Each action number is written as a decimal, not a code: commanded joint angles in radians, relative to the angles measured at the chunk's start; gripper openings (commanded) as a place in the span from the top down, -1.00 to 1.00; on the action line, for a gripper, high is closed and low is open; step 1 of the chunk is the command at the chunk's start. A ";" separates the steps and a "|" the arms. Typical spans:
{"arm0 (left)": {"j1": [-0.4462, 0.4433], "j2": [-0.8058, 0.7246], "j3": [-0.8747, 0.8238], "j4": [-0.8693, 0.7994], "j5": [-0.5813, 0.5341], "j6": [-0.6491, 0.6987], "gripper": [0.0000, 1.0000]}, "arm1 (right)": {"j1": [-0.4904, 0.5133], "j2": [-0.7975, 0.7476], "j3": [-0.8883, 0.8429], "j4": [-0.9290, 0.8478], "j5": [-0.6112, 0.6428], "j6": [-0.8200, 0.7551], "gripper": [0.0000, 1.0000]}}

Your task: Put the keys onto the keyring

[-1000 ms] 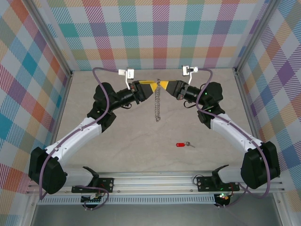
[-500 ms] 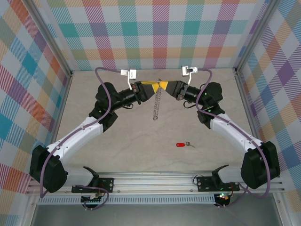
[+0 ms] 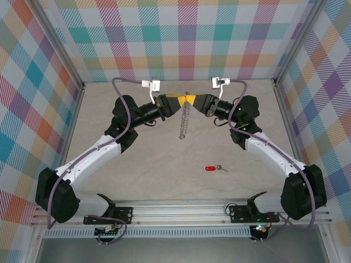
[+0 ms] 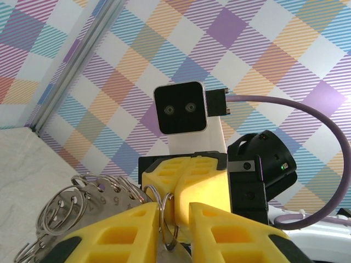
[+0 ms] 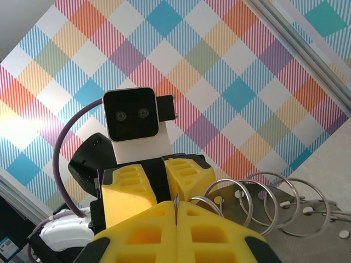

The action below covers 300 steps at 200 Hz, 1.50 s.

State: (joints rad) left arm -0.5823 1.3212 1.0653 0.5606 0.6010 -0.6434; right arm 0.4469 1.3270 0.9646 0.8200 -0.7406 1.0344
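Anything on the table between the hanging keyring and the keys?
No: in the top view, the table is bare between the keyring's lower end and the keys, which lie nearer the arm bases, to the right.

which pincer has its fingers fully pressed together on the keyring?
The right pincer: its yellow fingers meet flush on the keyring. The left pincer shows a gap between its fingers, with a ring loop running through it.

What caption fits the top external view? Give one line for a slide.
The right gripper pinches the hanging keyring while the red-tagged keys lie on the table.
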 commanded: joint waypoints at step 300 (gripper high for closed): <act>-0.021 -0.030 0.011 -0.082 0.045 0.113 1.00 | -0.001 -0.011 -0.004 -0.028 0.034 -0.024 0.41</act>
State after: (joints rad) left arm -0.5819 1.3060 1.0481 0.5243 0.5919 -0.6071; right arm 0.4496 1.3273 0.9627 0.7883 -0.7376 1.0317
